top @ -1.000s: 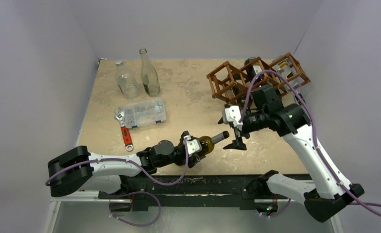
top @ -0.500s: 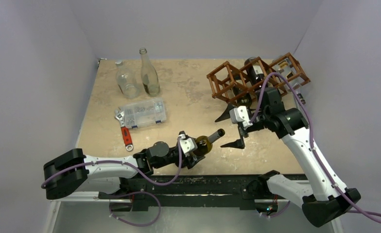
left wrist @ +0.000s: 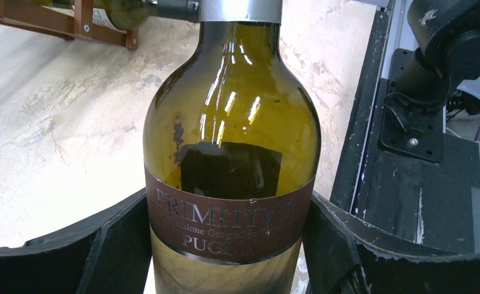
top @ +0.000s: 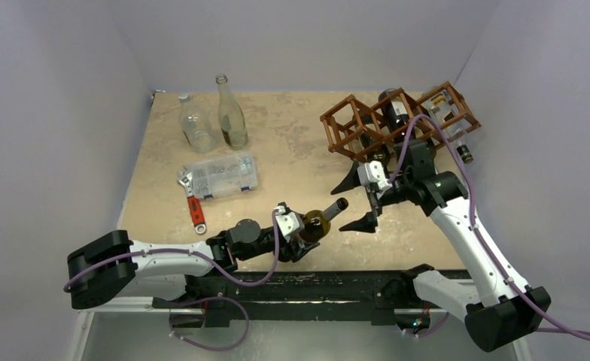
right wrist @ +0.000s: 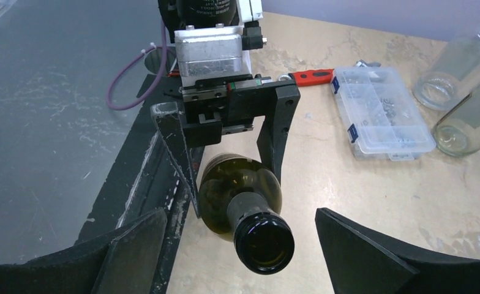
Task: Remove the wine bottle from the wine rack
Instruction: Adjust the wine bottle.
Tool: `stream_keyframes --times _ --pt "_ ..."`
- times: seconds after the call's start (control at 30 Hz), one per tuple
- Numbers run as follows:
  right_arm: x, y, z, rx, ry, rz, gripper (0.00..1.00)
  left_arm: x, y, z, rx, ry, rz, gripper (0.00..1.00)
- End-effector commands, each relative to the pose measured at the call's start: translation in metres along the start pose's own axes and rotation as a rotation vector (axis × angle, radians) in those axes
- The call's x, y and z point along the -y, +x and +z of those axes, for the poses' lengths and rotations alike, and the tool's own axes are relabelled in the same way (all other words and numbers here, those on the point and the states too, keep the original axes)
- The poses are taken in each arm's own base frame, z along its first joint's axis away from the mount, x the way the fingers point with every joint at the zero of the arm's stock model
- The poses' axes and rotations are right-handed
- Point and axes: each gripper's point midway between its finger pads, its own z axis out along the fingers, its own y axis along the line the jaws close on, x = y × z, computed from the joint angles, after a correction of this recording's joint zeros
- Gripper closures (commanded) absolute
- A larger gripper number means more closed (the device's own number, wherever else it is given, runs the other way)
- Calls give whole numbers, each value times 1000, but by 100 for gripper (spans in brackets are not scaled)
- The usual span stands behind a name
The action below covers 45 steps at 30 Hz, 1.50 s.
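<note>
The wine bottle, dark green glass with a brown label, lies tilted in my left gripper, neck pointing right and away from me. In the left wrist view the bottle fills the frame and the fingers clamp its label band, so my left gripper is shut on it. My right gripper is wide open just beyond the bottle's mouth, not touching it. In the right wrist view the bottle points at the camera between the spread jaws of my right gripper. The reddish-brown wine rack stands at the far right.
Three more bottles lie in the rack: two dark ones and a clear one. Two clear glass bottles stand at the far left. A clear plastic box and a red-handled wrench lie left of centre. A black rail runs along the near edge.
My right gripper has drawn back a little from the bottle's neck. My left arm has raised the bottle slightly.
</note>
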Motion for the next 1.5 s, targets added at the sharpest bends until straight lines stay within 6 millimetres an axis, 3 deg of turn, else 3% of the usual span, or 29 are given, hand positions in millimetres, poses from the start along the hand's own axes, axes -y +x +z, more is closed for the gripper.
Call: stream_keyframes --times 0.0,0.4,0.77,0.83,0.97,1.07,1.13,1.27,1.47 --pt "0 -9 2 55 -9 -9 5 4 -67 1 245 22 -38 100" --pt "-5 -10 5 96 -40 28 20 9 -75 7 298 46 -106 100" --pt "-5 -11 6 107 -41 46 45 14 -83 11 361 72 -161 100" --pt "-5 -11 6 109 -41 51 51 14 -84 12 365 74 -165 100" --pt "-3 -13 6 114 -41 65 76 15 -82 13 365 80 -178 100" --pt "-1 -17 5 116 -37 74 100 15 -81 16 361 80 -186 100" --pt "5 -21 4 102 -11 96 100 14 -79 19 354 80 -195 100" --pt "18 -27 -1 60 49 106 100 12 -78 23 345 114 -264 75" --pt "25 -35 -6 31 87 94 100 1 -76 26 344 137 -372 25"
